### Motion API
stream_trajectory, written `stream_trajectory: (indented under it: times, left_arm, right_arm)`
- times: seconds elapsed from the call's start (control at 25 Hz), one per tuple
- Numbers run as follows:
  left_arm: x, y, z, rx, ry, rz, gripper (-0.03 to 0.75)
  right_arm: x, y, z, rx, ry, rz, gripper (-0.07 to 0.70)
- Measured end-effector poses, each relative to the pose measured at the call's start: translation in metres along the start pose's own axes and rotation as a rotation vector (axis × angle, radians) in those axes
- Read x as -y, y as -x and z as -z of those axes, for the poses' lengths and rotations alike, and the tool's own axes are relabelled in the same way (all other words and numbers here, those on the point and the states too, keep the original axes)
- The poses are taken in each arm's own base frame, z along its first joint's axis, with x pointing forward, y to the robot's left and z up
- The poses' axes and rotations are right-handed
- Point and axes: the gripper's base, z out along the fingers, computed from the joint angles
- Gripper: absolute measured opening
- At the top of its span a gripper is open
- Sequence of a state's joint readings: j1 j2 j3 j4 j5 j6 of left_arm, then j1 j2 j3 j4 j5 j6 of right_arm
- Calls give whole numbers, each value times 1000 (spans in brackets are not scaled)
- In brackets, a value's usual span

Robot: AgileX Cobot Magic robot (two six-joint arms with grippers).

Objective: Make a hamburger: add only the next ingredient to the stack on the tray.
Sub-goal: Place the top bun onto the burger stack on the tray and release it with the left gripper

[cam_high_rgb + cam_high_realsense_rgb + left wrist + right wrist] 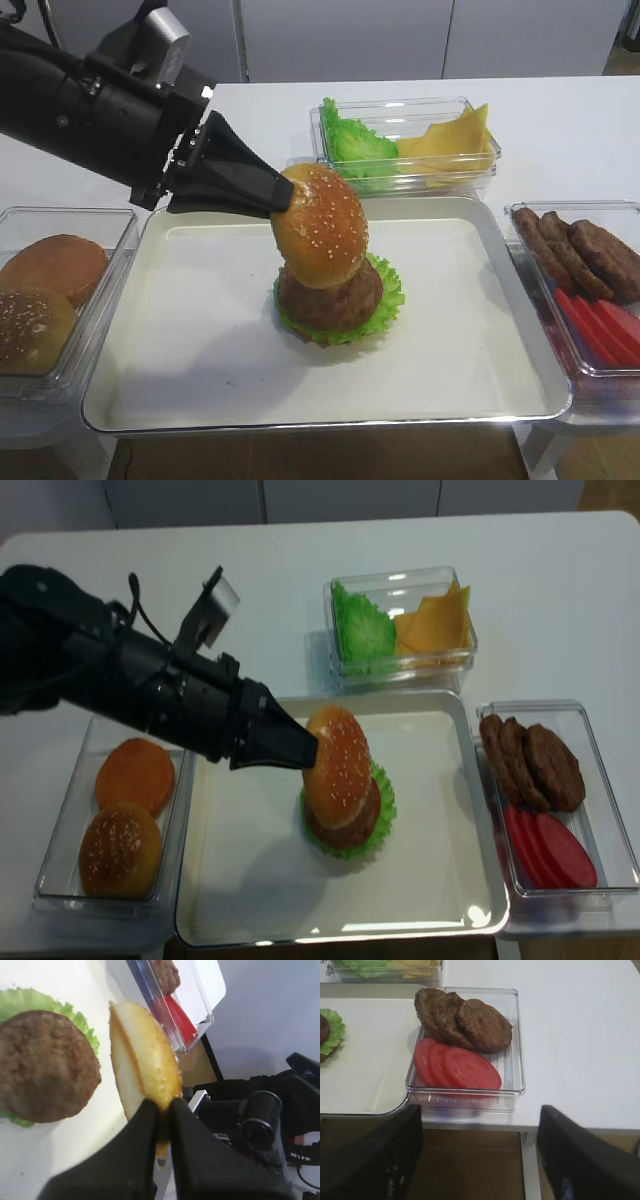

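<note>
- Exterior high view, far left: a clear box [110,300] holds a smooth bun [55,265] and a seeded bun [30,325].
- My left claw [285,195] pinches the sesame bun top [320,225] by its edge, tilted steeply above the stack [335,300].
- That stack sits mid-tray [460,400], patty [330,295] over lettuce [385,300].
- My right claw [480,1155] is spread, hanging off the table beside the box of patties [470,1022] and tomato slices [457,1065].

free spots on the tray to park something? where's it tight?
Bare cream floor of the silver-rimmed tray left of, in front of and right of the lettuce-and-patty stack. Crowded above it: left gripper holds the sesame bun top there.
</note>
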State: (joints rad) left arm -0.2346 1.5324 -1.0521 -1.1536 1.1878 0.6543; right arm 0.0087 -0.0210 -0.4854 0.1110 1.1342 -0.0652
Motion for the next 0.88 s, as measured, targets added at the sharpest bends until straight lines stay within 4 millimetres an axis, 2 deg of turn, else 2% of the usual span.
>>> stream_trajectory:
  times: [0.88]
  left_arm:
    - [-35, 11, -25, -5, -52, 98, 45]
  right_arm:
    - [0, 0, 0, 0, 0, 0, 545]
